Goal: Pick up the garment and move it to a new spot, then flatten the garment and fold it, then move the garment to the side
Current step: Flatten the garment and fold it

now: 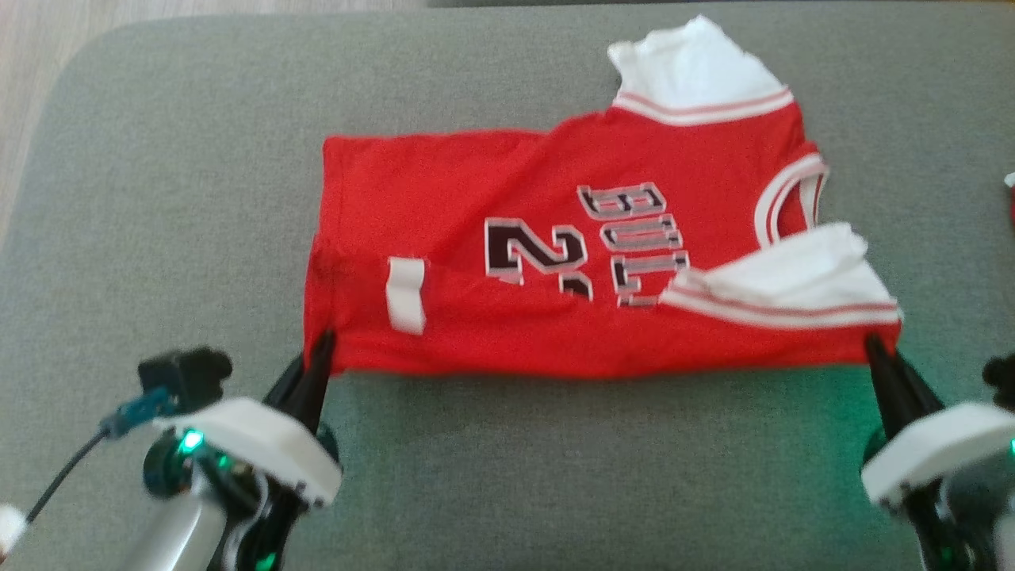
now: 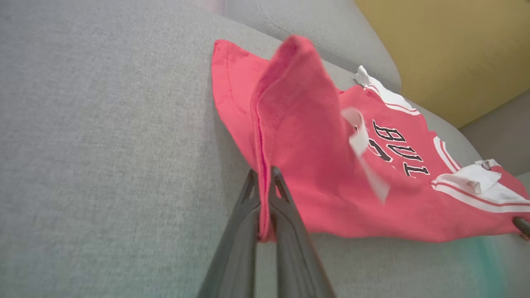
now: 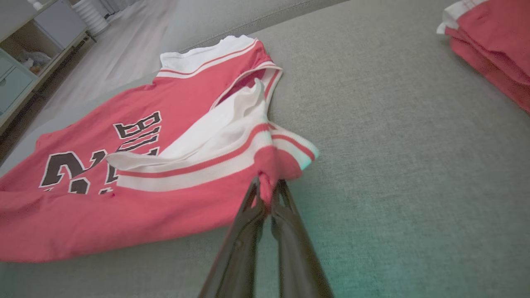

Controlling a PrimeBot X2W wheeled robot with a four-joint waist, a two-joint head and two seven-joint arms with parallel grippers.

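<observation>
Garment point(image 1: 555, 262) in left end effector point(image 1: 323, 342), right end effector point(image 1: 871, 345); right wrist: red pile point(image 3: 492, 45)

Red clothes point(image 3: 492, 45) are lying beyond the jaws, off right (a folded stack); a grey cushion point(image 3: 393, 124) is stretching beneath the jaws; a cabinet point(image 3: 12, 82) is standing far left.

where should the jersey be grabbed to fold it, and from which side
By the two corners of its near edge, coming in low from the robot's side. The jersey lies sideways, hem left and sleeves right, so that edge runs straight between them. The left gripper and right gripper are shut on those corners.
</observation>
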